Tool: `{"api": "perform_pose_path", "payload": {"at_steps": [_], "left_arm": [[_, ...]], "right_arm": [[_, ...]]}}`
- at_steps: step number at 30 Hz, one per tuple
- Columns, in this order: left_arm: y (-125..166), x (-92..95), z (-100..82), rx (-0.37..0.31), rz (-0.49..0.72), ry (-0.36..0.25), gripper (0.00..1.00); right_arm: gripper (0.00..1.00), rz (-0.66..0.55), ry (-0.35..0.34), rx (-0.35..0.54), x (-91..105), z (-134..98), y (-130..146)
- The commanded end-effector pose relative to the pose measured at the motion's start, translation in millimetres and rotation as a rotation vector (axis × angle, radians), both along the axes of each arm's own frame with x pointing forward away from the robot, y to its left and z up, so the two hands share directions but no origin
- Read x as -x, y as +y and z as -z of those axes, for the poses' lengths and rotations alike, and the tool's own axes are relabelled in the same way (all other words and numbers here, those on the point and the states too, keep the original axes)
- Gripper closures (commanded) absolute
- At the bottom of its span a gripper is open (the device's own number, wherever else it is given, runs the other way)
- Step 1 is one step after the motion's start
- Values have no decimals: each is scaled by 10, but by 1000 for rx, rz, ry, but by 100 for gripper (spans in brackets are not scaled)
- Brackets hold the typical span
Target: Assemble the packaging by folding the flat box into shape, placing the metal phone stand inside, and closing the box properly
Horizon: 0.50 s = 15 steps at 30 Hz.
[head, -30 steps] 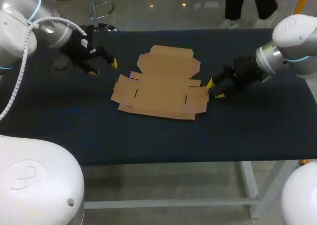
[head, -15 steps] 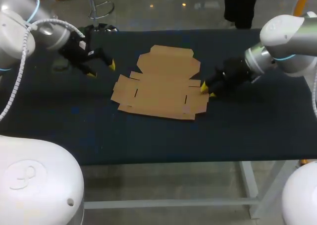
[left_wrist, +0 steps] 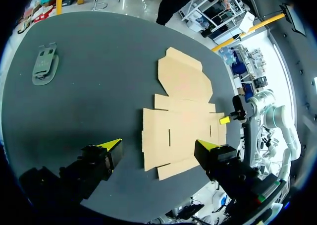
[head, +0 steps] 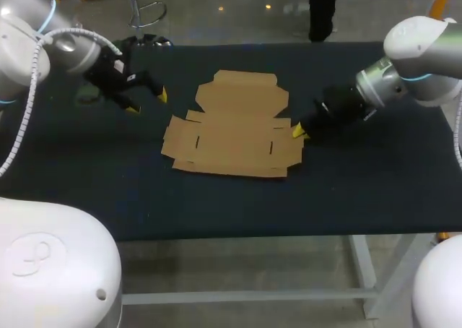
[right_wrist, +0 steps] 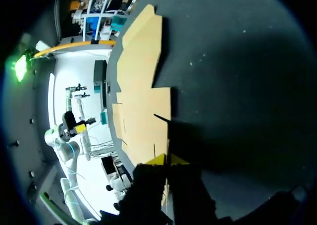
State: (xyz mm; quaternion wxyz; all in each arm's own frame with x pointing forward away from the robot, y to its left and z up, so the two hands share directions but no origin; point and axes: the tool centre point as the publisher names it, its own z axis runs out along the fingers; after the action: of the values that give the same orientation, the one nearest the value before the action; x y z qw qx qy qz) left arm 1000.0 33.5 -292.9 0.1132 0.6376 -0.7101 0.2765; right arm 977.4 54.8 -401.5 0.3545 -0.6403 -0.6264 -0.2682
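Right gripper (head: 297, 131) moved in from frame right and is now pinched onto the right flap of the flat box (head: 234, 129) at frame centre; the box got turned slightly and nudged down in frame. Left gripper (head: 148, 101) is spread wide, upper left. Phone stand (left_wrist: 44, 64) lies well apart from the box. Folding looks about to start.

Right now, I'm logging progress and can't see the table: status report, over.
Left gripper open, clear of the flat box. Right gripper shut at its right flap. Box unfolded, phone stand lying apart. Nothing in the way.
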Motion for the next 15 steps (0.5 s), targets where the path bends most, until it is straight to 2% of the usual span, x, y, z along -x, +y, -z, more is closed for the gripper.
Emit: {"api": "perform_pose_path", "payload": {"at_steps": [1,8,15], "left_arm": [[-3,-15,-14,0,5,5,0],[-69,-16,-16,-3,12,7,0],[-114,-18,-14,-9,19,10,0]], "right_arm": [[100,-62,21,-37,14,-26,-86],[100,-135,19,-64,143,-32,-101],[100,-151,40,-74,226,30,-100]]}}
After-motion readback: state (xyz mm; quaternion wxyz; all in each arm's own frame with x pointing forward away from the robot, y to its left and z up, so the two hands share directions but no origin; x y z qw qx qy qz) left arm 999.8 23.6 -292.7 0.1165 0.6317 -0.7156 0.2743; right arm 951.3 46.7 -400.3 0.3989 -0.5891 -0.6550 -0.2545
